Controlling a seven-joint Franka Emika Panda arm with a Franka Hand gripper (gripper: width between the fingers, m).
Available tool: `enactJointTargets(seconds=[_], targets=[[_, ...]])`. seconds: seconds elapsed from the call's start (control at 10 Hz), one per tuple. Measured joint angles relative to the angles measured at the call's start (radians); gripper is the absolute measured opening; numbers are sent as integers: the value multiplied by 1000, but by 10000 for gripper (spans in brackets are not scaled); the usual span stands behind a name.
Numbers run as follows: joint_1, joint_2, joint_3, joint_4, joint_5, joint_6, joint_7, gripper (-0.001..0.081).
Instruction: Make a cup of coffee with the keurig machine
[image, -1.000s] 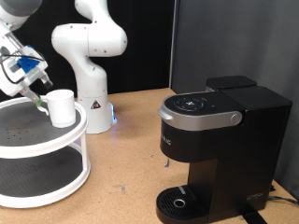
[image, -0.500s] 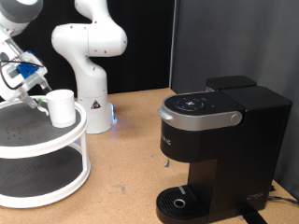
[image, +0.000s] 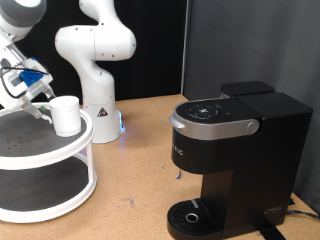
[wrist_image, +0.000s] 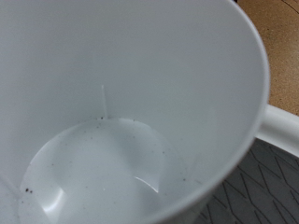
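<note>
one white cup (image: 66, 115) sits on the top tier of a round white shelf (image: 45, 150) at the exterior view's left, empty in the wrist view (wrist_image: 103, 140). gripper (image: 38, 103) is just beside it at its left; finger spread can't be told. keurig machine (image: 235, 150) stands lower right, lid down.

Cup (wrist_image: 121, 103) cropped by wrist view's edges

Cup (image: 66, 114): smooth white, glossy inside, dark specks on its floor.
Keurig machine (image: 235, 160): black plastic, satin; silver-grey metallic-looking lid band.
Desk (image: 140, 185): matt brown wood-like board.
Shelf stand (image: 45, 165): white rim, dark textured mat.
</note>
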Motion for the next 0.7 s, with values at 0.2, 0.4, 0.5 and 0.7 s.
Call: enactJointTargets(seconds=[0.2,0.4,0.5,0.7], targets=[[3,0,0,0,1,-4,0,805],[3,0,0,0,1,-5,0,716],[3,0,1,0,1,-5,2,716],[3,1,3,0,1,-5,6,534]])
